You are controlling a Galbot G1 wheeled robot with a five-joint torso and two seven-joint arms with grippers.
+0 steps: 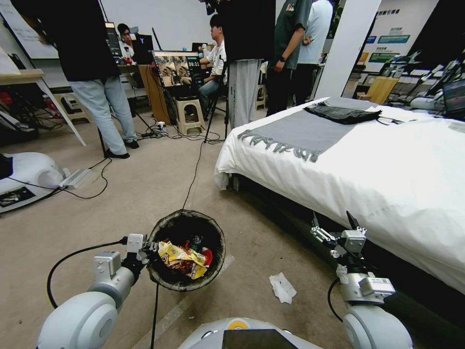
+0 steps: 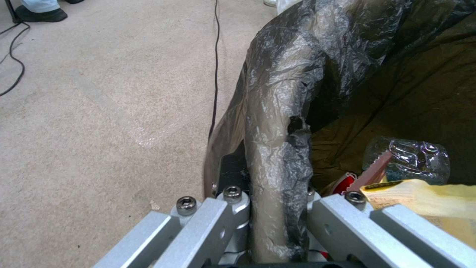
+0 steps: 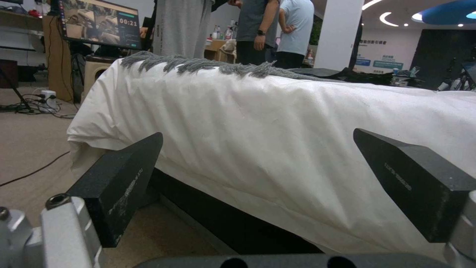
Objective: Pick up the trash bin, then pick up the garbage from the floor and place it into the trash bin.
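Gripping the rim of the small round trash bin (image 1: 186,249) lined with a dark brown-black plastic bag, the left gripper (image 1: 147,252) sits at the bin's left edge in the head view, low in the picture and just ahead of the robot's base. From the left wrist view, the silver fingers (image 2: 218,219) stand on either side of the bag-covered rim (image 2: 277,156), one outside the bin wall and one inside, closed on it. The bin appears lifted clear of the beige carpeted floor (image 1: 97,213), though the gap beneath it cannot be judged for certain.

Inside the bin lies garbage: a shiny yellow snack wrapper (image 1: 181,259) on top, a bit of red carton (image 1: 207,257) beside it, and a small clear crumpled plastic bottle (image 2: 414,160) that shows best from the left wrist camera, resting against the liner.

To the right of the bin, a crumpled white tissue (image 1: 282,287) lies flat on the floor, apart from both grippers and roughly between them.

Farther right, the right gripper (image 1: 334,224) hovers above the floor beside the bed with the white cover (image 1: 387,179), its dark wedge-shaped fingers (image 3: 119,186) spread wide with nothing between them. The right wrist camera looks straight at the bed's draped side, where a grey fringed runner (image 3: 198,65) crosses the top.
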